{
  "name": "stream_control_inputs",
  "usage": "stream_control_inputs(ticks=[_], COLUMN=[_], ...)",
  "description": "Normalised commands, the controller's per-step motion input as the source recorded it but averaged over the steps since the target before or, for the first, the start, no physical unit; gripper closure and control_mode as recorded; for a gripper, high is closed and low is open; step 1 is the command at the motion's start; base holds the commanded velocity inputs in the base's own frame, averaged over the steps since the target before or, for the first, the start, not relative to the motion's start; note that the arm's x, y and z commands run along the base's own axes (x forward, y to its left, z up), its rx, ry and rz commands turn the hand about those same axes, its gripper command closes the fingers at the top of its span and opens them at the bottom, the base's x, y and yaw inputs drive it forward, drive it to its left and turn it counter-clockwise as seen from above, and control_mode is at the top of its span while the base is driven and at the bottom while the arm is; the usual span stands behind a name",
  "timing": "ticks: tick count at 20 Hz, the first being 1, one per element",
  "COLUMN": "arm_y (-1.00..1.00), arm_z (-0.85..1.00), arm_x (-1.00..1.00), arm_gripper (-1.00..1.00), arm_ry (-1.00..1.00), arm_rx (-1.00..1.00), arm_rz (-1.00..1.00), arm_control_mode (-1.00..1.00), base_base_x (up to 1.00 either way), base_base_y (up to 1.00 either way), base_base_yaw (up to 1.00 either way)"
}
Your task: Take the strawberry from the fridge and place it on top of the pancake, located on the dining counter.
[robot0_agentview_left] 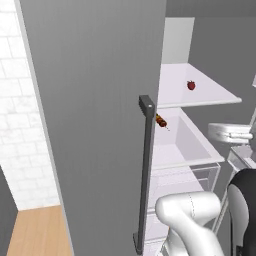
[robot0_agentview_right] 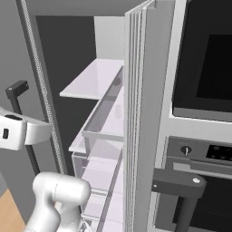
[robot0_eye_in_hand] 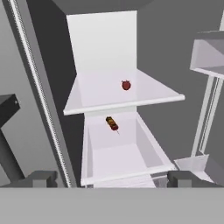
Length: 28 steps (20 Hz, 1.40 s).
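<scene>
The fridge (robot0_agentview_left: 95, 125) stands open, its grey left door swung toward me with a long dark bar handle (robot0_agentview_left: 146, 170). The strawberry (robot0_eye_in_hand: 126, 85), a tiny dark red berry, lies on the white upper shelf (robot0_eye_in_hand: 96, 98), and it also appears as the strawberry (robot0_agentview_left: 191, 85) in the left base view. My gripper (robot0_eye_in_hand: 113, 179) is open, out in front of the fridge and well short of the berry, with nothing between its fingertips (robot0_eye_in_hand: 41, 177). The pancake and the dining counter are out of view.
A brown-red and orange sausage-like item (robot0_eye_in_hand: 112, 123) lies in the clear bin below the shelf. The right door (robot0_agentview_right: 140, 113) with its rack (robot0_eye_in_hand: 205, 57) stands close on the right. A dark built-in oven (robot0_agentview_right: 204, 68) is beside the fridge. White tiled wall (robot0_agentview_left: 20, 100) lies left.
</scene>
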Motion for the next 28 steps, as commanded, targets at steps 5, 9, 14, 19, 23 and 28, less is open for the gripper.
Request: stream_control_inputs(ticks=[5,9,14,19,23,28], arm_y=[0.00,-0.02,-0.04,-0.23,-0.22,-0.14], arm_z=[0.67,-0.04,-0.11,-0.19,-0.01,-0.07], arm_x=[0.09,0.69,0.32,0.45,0.72,0.53], arm_gripper=[-1.00,-1.00,-1.00,-1.00,-1.00,-1.00], arm_ry=[0.13,0.13,-0.02,0.00,0.04,0.00], arm_rx=[0.00,0.00,0.00,0.00,0.00,0.00], arm_rz=[0.00,0.02,0.00,0.00,0.00,0.00], arm_control_mode=[-1.00,-1.00,-1.00,-1.00,-1.00,-1.00], base_base_x=[0.00,0.00,0.00,0.00,0.00,0.00], base_base_y=[0.00,0.00,0.00,0.00,0.00,0.00], base_base_yaw=[0.00,0.00,0.00,0.00,0.00,0.00])
